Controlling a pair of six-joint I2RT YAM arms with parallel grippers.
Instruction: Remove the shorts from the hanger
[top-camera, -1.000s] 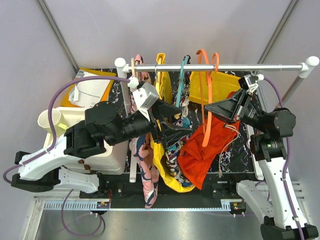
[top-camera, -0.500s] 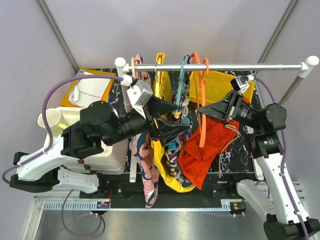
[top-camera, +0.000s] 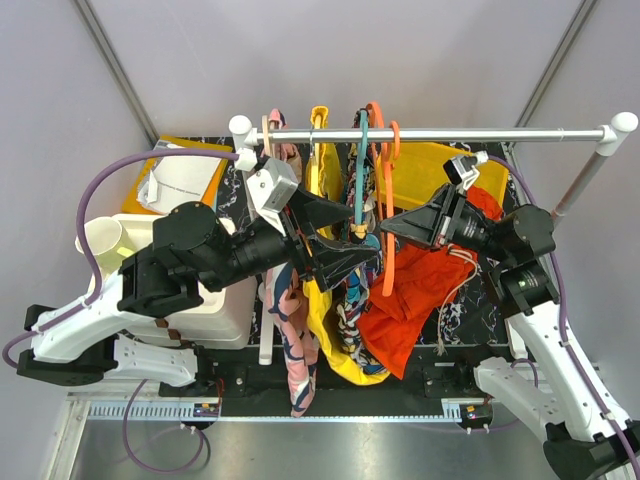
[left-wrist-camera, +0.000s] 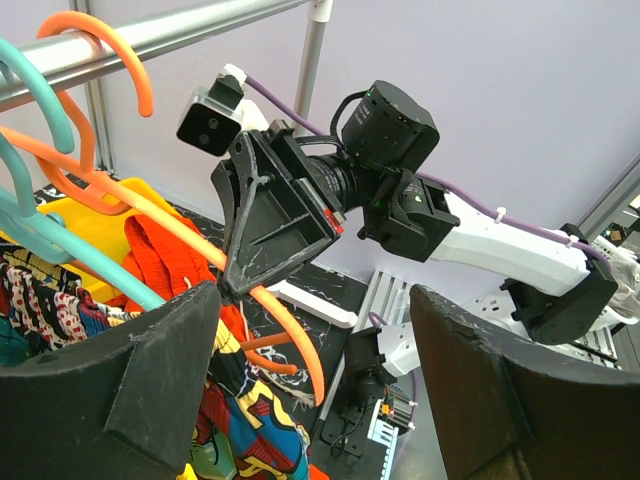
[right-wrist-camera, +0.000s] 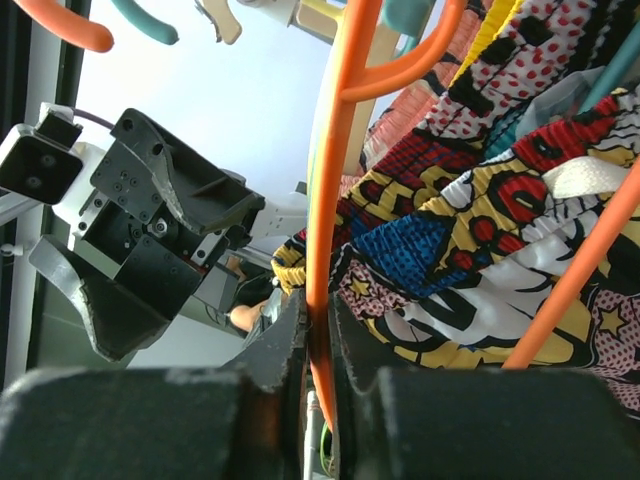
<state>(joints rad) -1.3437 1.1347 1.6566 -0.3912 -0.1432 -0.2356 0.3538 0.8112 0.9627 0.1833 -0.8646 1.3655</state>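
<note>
Over the marbled table (top-camera: 228, 178), the right gripper (top-camera: 386, 228) pinches the orange hanger (top-camera: 387, 266).

No legible text, label or number anywhere; print on the paper sheet (top-camera: 180, 182) too small.
</note>
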